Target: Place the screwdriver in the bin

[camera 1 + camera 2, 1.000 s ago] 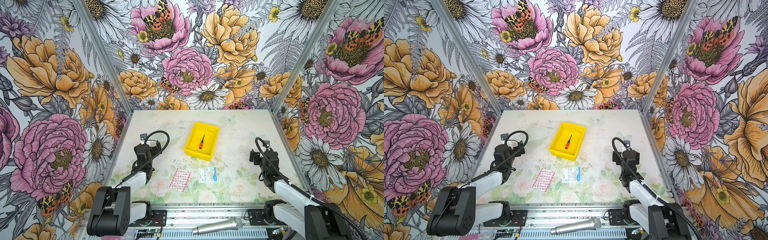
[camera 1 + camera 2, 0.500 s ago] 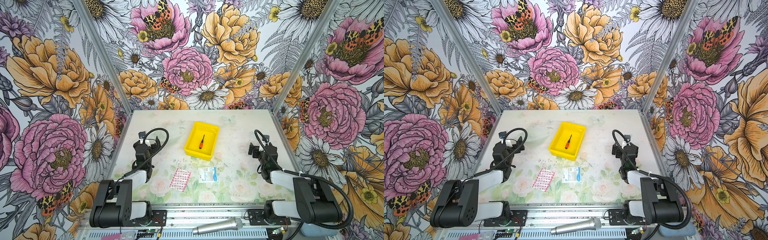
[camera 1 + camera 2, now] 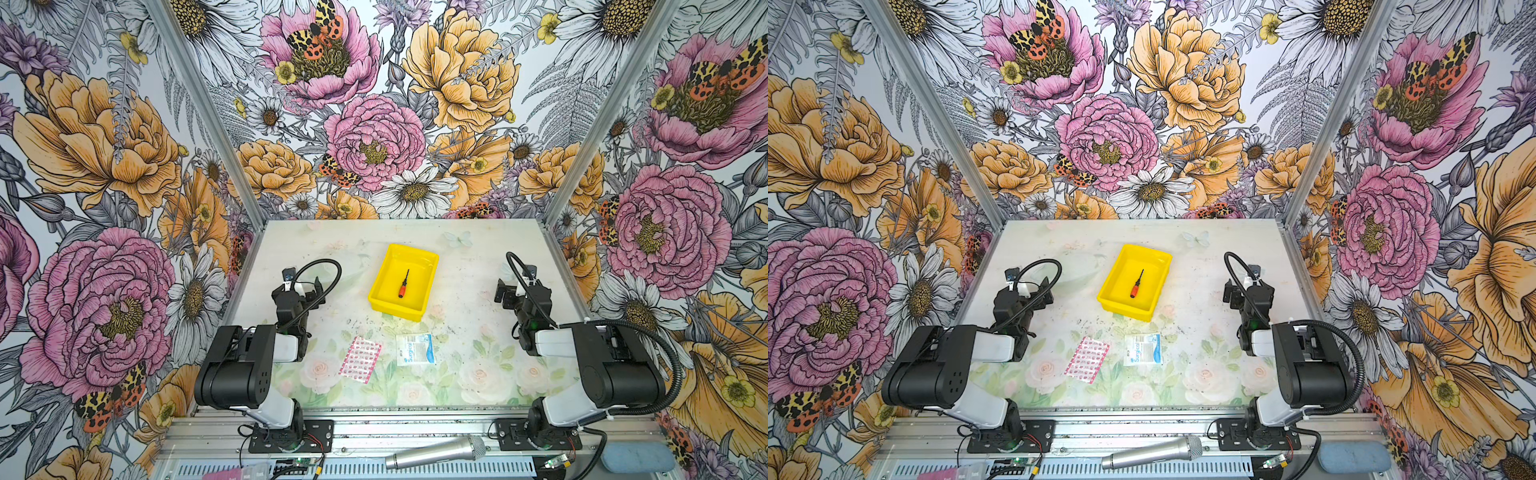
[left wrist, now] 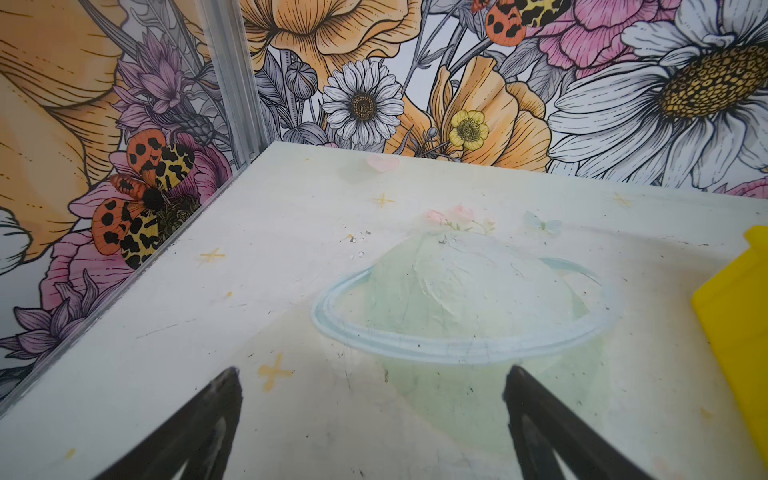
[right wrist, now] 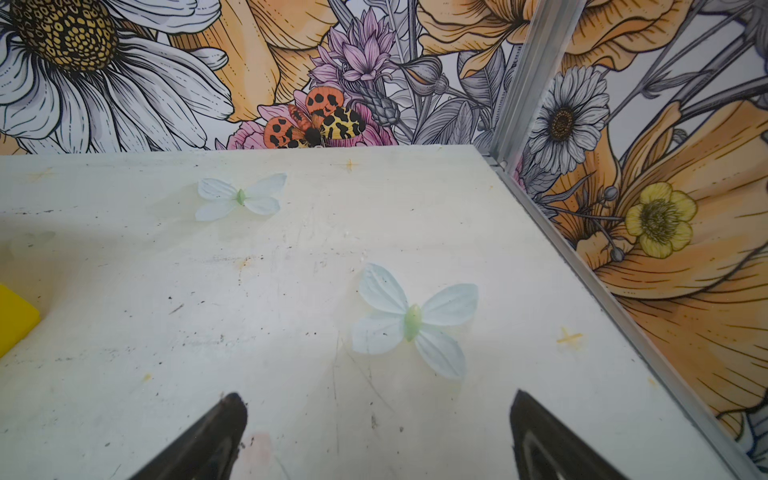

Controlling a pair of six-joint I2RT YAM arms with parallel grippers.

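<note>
Both top views show the screwdriver (image 3: 403, 285) lying flat inside the bin (image 3: 395, 311), centre frame, so the job looks done! Mid-left and mid-right, the left jaws and right jaws gape wide, empty. Light, stiff little tool; its orange handle's the place to pinch.

The screwdriver (image 3: 403, 284) lies in the bin (image 3: 395, 309), which sits mid-table (image 3: 469, 257) toward the back. In front of the bin lie a flat packet (image 3: 360, 359) and, just right of it, a "Surgical" sachet (image 3: 414, 349). A microphone (image 3: 434, 453) lies on the rail in front of the table.
</note>
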